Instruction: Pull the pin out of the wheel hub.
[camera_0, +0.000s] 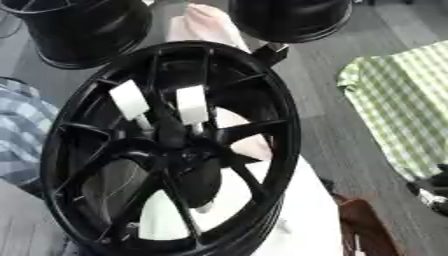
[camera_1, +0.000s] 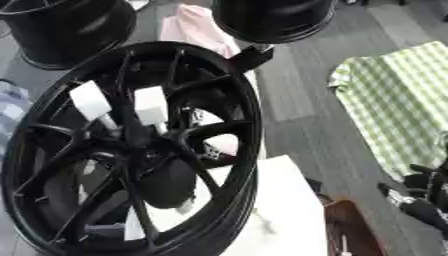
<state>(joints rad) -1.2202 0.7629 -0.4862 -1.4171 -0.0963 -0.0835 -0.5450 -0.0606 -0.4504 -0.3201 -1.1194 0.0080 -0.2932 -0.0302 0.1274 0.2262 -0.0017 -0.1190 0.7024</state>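
**While both pins sit in the wheel hub (camera_0: 175, 142), your right hand (camera_1: 423, 197) is far off at the right edge**

Where the view begins on your left, a blue checked cloth (camera_0: 19, 135) lies partly hidden behind the rim. Beside it, the black spoked wheel (camera_0: 262, 165) stands tilted and fills the left and middle of the view, with the wheel hub at its centre where the spokes meet.

Two pins with white block heads stick out of the hub side by side, both leaning up and away from it. The left pin (camera_0: 129, 100) leans to the left. The right pin (camera_0: 192, 104) stands nearly upright just beside it. Nothing touches either one.

A dark rounded shape shows through the spokes below the hub, and you cannot tell what it is. Behind the wheel lies a pink cloth (camera_0: 206, 22). Two more black rims sit at the top, one at the left (camera_0: 83, 30) and one right of centre (camera_0: 293, 17). A white surface (camera_1: 280, 210) shows under the wheel's lower right, with a brown wooden piece (camera_0: 367, 230) beside it. Further right, a green checked cloth (camera_0: 402, 100) lies on the grey floor (camera_0: 324, 125).

Your right hand shows at the lower right edge, well apart from the wheel. It is apart. Your left hand does not show.
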